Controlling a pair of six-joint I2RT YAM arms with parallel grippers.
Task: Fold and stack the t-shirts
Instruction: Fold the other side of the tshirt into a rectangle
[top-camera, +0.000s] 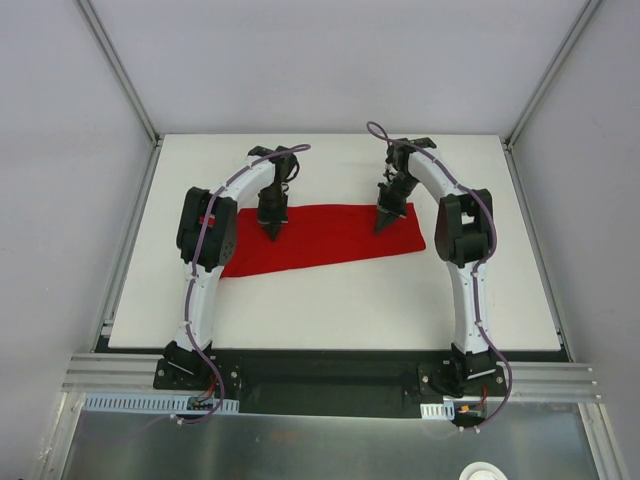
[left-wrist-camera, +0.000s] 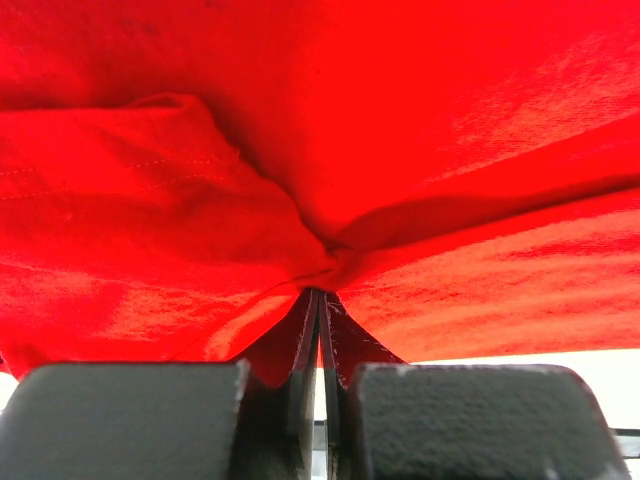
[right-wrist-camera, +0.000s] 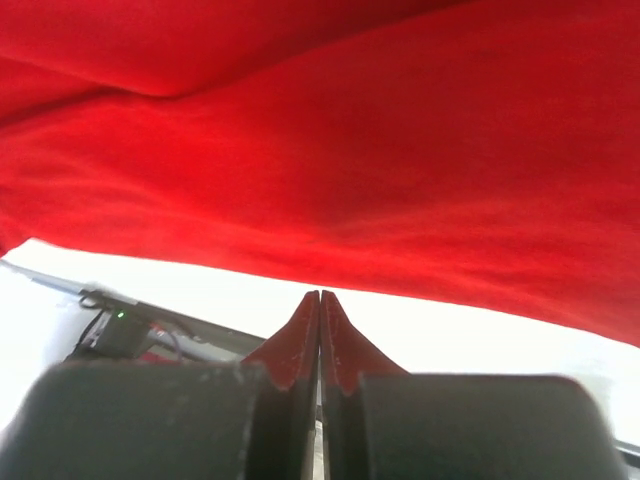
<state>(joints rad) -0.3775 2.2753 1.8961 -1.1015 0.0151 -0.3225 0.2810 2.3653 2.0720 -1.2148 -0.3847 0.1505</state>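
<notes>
Both tools are fully closed. The left tool (left-wrist-camera: 320, 292) pinches a pucker of the shirt (top-camera: 330, 238) at its tips. The right tool (right-wrist-camera: 320, 296) sits at the hem, and I can't tell if it has cloth. The shirt lies as a long strip across the mid tabletop (top-camera: 330, 300). One tool is near each end, probably so the next fold lifts evenly.

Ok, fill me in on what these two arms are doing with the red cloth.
Both arms are working on the red t-shirt, spread as a long band on the white table. The left end effector is shut on a bunch of its fabric. The right end effector is shut too, at the cloth; a grip there is unclear.
</notes>
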